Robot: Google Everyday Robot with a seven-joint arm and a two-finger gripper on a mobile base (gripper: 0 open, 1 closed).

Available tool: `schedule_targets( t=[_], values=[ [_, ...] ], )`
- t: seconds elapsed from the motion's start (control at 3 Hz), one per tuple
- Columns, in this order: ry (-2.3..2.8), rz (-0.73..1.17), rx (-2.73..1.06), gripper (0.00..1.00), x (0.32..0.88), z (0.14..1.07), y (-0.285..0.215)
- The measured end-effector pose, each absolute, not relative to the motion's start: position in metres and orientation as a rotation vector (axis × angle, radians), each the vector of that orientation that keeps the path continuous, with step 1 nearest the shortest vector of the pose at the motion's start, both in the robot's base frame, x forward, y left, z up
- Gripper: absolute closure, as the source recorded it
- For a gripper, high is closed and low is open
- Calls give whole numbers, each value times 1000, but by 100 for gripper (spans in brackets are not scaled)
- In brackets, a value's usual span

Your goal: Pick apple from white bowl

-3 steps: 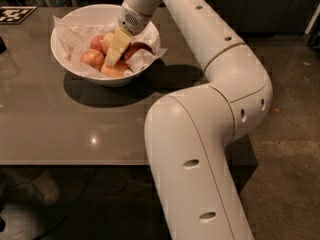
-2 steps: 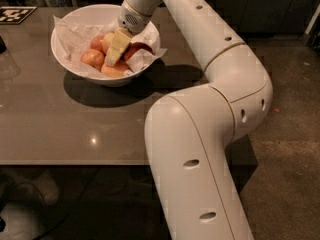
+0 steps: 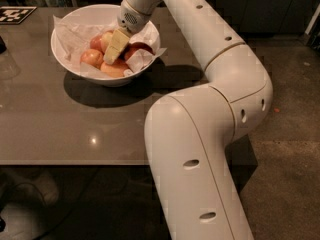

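Your end effector [image 3: 113,55] sits down inside the white bowl [image 3: 98,79] on the tabletop [image 3: 75,129]; the apple [image 3: 114,70] lies just under its tip, toward the bowl's near rim; you cannot tell whether it is released or clenched; the arm reaches in from the right, its wrist pitched steeply downward.
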State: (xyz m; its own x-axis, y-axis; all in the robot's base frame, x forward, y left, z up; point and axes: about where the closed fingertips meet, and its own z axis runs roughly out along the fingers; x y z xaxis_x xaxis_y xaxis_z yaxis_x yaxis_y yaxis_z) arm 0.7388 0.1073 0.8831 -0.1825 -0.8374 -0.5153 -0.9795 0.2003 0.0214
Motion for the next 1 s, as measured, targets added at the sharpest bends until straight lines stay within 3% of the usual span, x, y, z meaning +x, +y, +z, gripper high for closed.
schedule_targets(
  t=[0.33, 1.0],
  values=[
    [2091, 495, -1696, 99, 739, 890, 107],
    [2091, 495, -1696, 100, 739, 900, 107]
  ],
)
